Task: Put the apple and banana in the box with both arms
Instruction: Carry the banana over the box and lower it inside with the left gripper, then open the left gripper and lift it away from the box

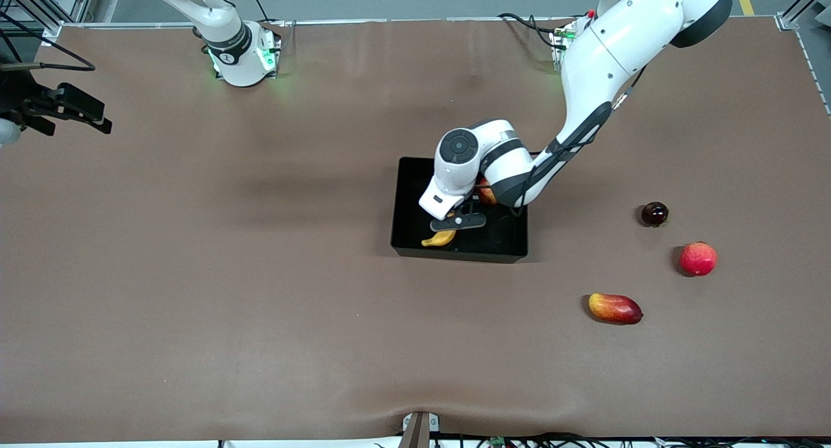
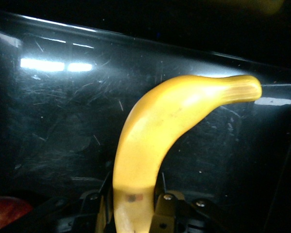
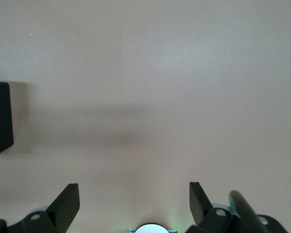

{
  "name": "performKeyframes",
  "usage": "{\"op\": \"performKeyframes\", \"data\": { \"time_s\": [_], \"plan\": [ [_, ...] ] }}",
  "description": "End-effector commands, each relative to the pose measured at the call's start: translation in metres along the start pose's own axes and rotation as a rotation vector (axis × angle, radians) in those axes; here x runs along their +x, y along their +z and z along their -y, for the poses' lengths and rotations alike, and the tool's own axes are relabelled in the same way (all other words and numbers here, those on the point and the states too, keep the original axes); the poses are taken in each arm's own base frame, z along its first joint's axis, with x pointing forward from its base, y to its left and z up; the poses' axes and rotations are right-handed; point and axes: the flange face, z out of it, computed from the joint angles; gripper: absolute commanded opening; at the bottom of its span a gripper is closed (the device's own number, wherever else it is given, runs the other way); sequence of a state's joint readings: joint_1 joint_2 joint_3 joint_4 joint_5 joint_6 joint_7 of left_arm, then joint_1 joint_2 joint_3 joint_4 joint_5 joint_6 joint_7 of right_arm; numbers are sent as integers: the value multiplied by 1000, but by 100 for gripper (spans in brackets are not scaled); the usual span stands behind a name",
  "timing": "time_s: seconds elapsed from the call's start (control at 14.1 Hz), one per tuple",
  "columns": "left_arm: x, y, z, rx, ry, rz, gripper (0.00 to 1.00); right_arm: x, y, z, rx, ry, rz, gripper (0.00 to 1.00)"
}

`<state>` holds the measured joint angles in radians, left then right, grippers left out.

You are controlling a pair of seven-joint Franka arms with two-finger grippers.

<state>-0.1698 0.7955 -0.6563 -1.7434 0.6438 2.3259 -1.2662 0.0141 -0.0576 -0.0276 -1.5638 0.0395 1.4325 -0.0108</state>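
- Low in the front frame, right of centre: mango-like fruit (image 1: 615, 308), then the pinkish-red round fruit (image 1: 698, 258) and a small dark fruit (image 1: 654, 213) above it. None of these is yours to move; leave them on the table (image 1: 195, 305).
- Mid frame: the box (image 1: 415, 243). The banana (image 1: 439, 239) is inside it, by the wall nearest the front camera. You cannot tell from here whether it rests on the floor.
- Left gripper (image 1: 457, 222) is down in the box; in the left wrist view its jaws pinch the banana (image 2: 155, 145) at one end.
- The apple (image 1: 485, 192) shows as a red patch in the box, mostly hidden under the left arm's wrist; a red edge (image 2: 7, 211) sits at lower left of the left wrist view.
- Judgement: apple done, banana nearly so. Release and lift clear remain.
- Upper left edge of the front frame: right gripper (image 1: 81, 113) waits over bare table, jaws spread.
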Motion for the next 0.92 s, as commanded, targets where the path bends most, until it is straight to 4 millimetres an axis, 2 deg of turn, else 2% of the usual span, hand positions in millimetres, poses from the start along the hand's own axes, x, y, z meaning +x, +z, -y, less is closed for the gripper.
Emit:
{"op": "performKeyframes", "data": {
  "time_s": [0.0,0.14,0.28,0.43,0.64,0.78,0.85],
  "plan": [
    [19,-27,-1,-18,-62,-60,100,-2,0,-3,-15,3,0,100],
    [39,-77,6,-2,-86,-121,100,-3,-1,-4,-15,4,0,100],
    [57,-137,14,37,-139,-163,100,-3,-1,-4,-15,4,0,100],
    [92,-202,47,48,-178,-153,100,-3,-1,-7,-16,7,-3,100],
    [121,-291,105,73,-136,-104,100,-3,-5,-8,-30,6,-18,100],
    [135,-328,146,64,-98,-77,100,-2,-4,-12,-53,9,-16,100],
    [144,-345,175,52,-80,-74,100,-2,-5,-12,-55,9,-18,100]
  ]
}}
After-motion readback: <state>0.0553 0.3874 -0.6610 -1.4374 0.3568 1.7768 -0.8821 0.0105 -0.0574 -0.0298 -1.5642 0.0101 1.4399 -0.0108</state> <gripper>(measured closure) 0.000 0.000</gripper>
